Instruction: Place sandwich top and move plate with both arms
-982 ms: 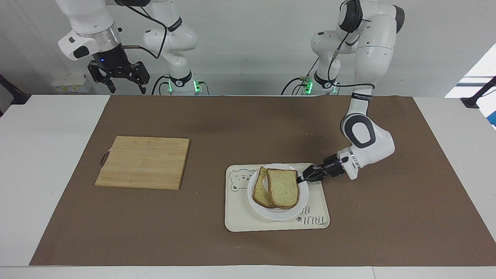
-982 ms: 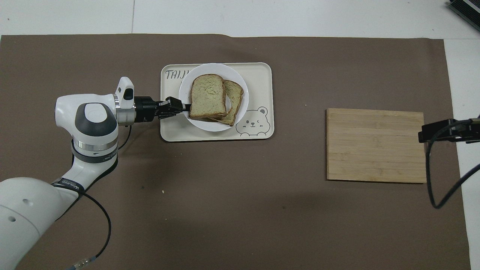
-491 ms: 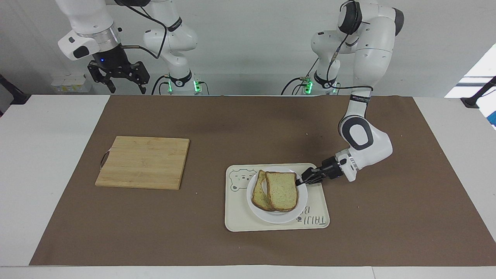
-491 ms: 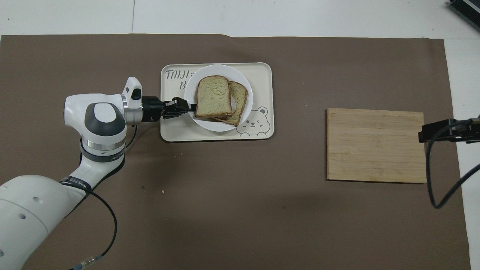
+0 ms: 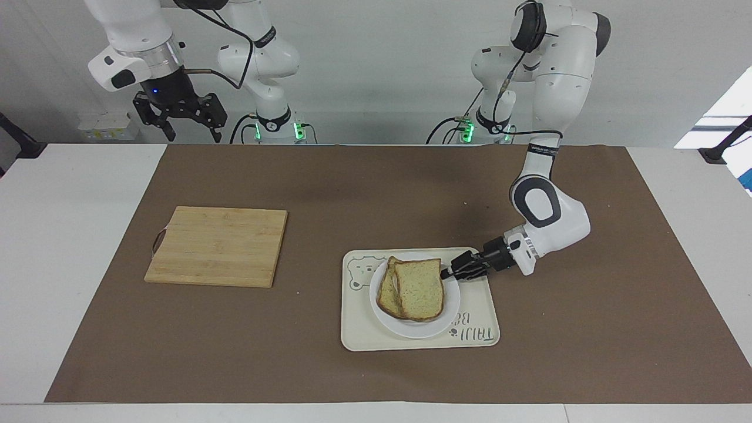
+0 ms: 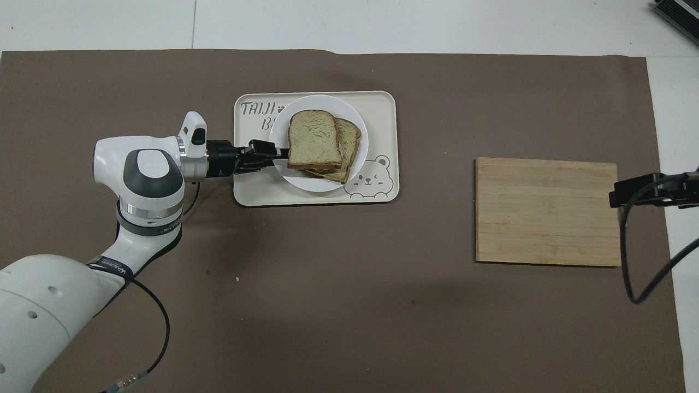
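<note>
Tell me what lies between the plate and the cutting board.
Between the plate and the cutting board lie only the tray's bear-printed end and bare brown mat. The overhead view shows it plainly.

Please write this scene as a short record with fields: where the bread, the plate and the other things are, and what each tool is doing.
sandwich top: lies on a lower slice, shifted so that slice shows beside it
plate: on the cream tray, under both slices
cutting board: on the brown mat, toward the right arm's end
left tool: low over the plate's rim, at the top slice's edge
right tool: open, raised by the right arm's base; that arm waits
</note>
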